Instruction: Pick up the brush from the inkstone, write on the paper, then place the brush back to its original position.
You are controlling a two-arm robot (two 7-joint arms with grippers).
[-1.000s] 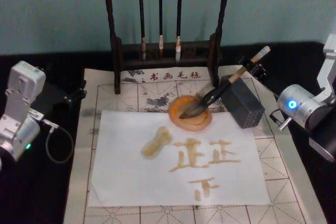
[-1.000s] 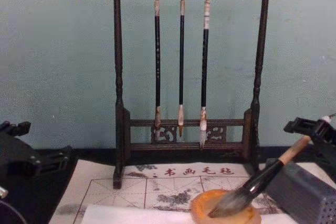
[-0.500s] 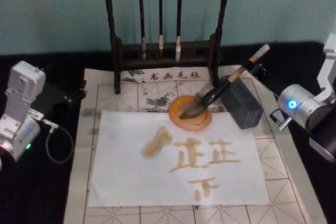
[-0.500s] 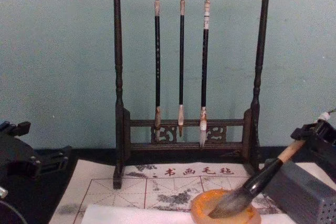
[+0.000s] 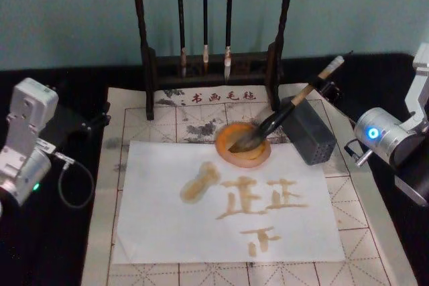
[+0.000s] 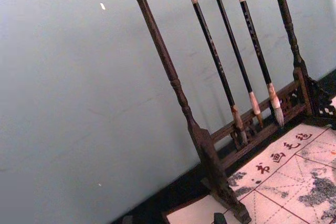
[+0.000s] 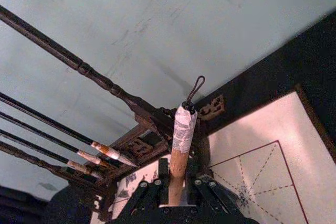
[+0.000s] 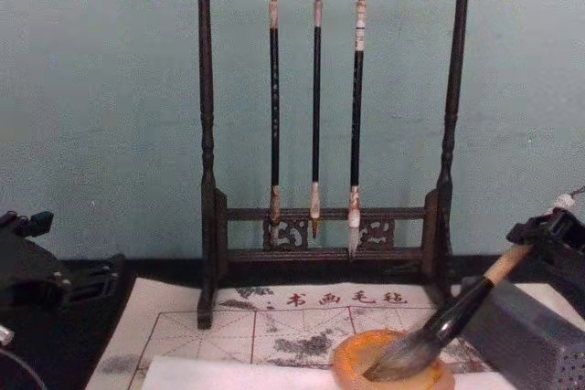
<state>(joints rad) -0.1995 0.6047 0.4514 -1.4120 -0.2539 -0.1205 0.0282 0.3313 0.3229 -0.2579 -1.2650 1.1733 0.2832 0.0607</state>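
Observation:
The brush [image 5: 295, 102] lies slanted with its grey bristle head in the orange inkstone [image 5: 231, 155] and its wooden handle rising to the right over the grey box. My right gripper [image 5: 326, 90] is shut on the upper handle; in the right wrist view its fingers [image 7: 164, 182] hug the handle just below the white-wrapped end [image 7: 184, 129]. The chest view shows the brush [image 8: 457, 312] in the inkstone [image 8: 352, 358], with the right gripper [image 8: 548, 239] at the right edge. The white paper [image 5: 161, 232] carries orange-brown characters and a blot. My left gripper [image 5: 104, 117] is parked open at the mat's left edge.
A grey perforated box [image 5: 312, 135] stands right of the inkstone, under the handle. A dark wooden rack [image 5: 151, 65] with three thin hanging brushes [image 8: 315, 116] stands behind. A gridded felt mat [image 5: 348, 199] lies under the paper, on a black table.
My right gripper has closed on the handle's top. The bristle head has stayed in the inkstone. The left arm has not moved.

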